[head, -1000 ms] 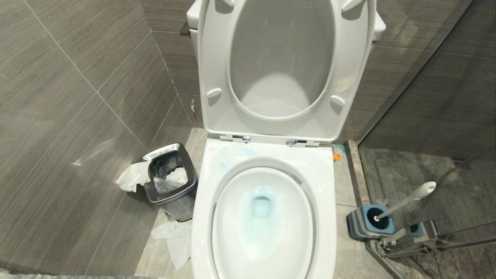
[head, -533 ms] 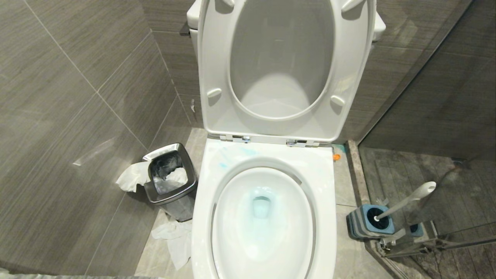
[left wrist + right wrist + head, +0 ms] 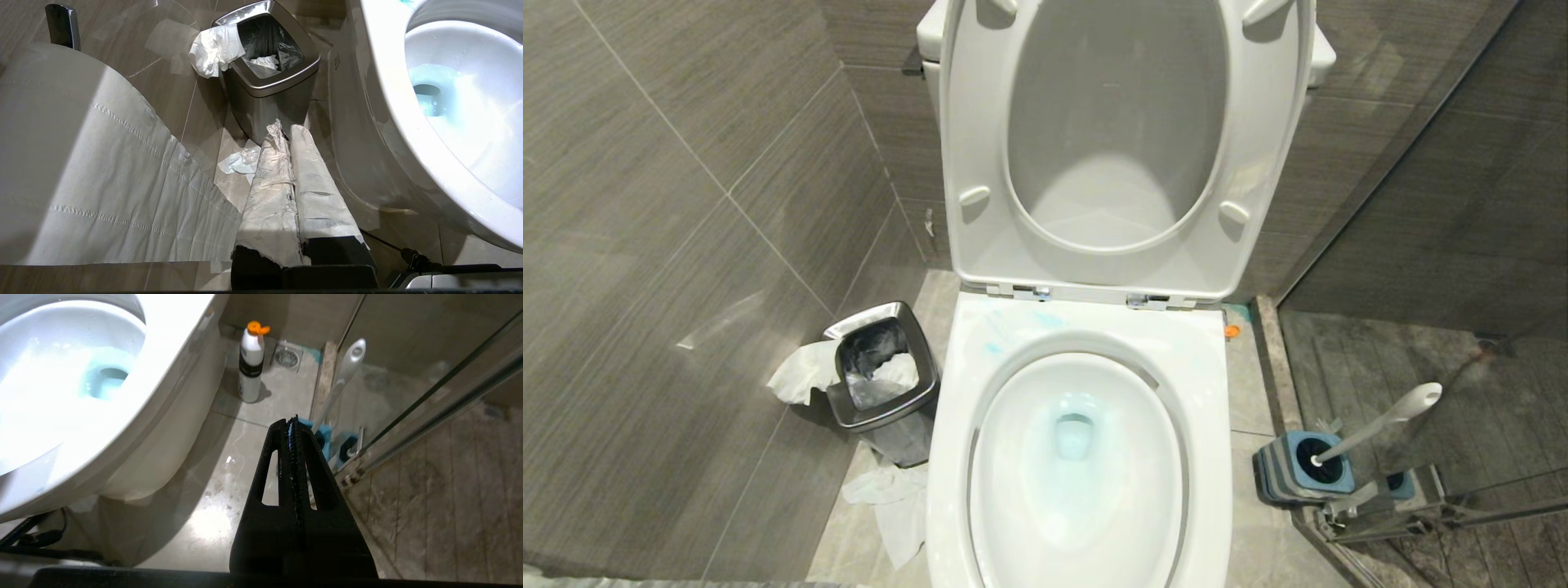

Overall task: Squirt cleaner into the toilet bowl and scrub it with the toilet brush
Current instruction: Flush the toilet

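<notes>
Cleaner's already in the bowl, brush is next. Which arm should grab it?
Right, probably. The toilet brush stands in its holder on the robot's right, just ahead of the shut right gripper. The left gripper, also shut, sits by the waste bin, across the toilet bowl.

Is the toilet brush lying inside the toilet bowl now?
No, the toilet brush stands in its blue holder on the floor, right of the toilet bowl.

Left gripper (image 3: 286, 130): black, wrapped in white, seemingly paper. Right gripper (image 3: 292, 421): black, slotted, ridged inner faces.
</notes>
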Robot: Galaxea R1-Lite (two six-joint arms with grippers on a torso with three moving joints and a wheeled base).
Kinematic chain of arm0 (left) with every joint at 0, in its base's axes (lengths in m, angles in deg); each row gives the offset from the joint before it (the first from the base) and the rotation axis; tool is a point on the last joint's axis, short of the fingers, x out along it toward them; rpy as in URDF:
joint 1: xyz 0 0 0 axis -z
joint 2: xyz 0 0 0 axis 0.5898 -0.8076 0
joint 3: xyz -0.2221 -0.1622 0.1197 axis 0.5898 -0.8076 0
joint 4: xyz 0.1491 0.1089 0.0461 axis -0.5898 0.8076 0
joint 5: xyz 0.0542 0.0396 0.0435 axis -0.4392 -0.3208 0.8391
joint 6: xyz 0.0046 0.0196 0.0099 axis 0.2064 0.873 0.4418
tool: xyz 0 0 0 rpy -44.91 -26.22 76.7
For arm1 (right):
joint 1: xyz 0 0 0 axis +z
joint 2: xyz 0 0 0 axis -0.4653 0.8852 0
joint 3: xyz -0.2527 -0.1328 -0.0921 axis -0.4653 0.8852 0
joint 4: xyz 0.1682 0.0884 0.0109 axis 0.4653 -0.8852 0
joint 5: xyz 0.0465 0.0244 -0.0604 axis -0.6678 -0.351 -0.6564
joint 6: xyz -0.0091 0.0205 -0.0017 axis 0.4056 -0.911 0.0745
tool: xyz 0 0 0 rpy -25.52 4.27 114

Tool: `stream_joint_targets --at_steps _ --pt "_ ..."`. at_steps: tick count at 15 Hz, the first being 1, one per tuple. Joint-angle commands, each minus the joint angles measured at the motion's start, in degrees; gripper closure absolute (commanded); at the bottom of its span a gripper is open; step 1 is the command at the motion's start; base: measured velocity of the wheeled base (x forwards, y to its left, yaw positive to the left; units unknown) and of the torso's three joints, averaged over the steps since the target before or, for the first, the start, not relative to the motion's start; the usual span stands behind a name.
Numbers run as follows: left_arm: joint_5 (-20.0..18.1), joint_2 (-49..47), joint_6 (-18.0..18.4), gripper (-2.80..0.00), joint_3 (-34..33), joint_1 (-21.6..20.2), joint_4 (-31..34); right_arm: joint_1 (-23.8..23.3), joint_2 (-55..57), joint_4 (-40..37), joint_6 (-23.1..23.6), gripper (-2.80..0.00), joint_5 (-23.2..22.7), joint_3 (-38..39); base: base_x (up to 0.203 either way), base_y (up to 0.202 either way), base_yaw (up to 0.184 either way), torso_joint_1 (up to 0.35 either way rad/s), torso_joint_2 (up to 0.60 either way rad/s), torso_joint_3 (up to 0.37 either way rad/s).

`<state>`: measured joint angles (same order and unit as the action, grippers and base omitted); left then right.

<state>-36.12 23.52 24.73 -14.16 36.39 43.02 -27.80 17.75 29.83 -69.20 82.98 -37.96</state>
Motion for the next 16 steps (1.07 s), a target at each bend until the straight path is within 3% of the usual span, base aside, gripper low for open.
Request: stream_joint_targets --at_steps 1,2,11,14,16 --pt "0.0 0.0 0.0 0.00 -0.1 0.0 0.0 0.0 0.1 -1.4 -3.6 0.00 0.2 -0.1 0.000 0.000 0.000 0.000 0.00 0.000" --pt "0.0 0.0 0.0 0.00 -0.1 0.0 0.1 0.0 0.1 -1.3 -5.2 0.00 0.5 -0.1 0.000 0.000 0.000 0.000 0.00 0.000" --pt "-0.1 0.0 0.6 0.00 0.0 0.0 0.0 0.0 0.1 -1.3 -5.4 0.00 0.7 -0.1 0.000 0.000 0.000 0.000 0.00 0.000" --pt "-0.9 0.0 3.0 0.00 0.6 0.0 -0.2 0.0 0.1 -1.3 -5.4 0.00 0.7 -0.1 0.000 0.000 0.000 0.000 0.00 0.000" --pt "-6.3 -1.0 2.6 0.00 6.7 0.0 1.3 0.1 0.1 -1.3 -5.4 0.00 0.7 -0.1 0.000 0.000 0.000 0.000 0.00 0.000"
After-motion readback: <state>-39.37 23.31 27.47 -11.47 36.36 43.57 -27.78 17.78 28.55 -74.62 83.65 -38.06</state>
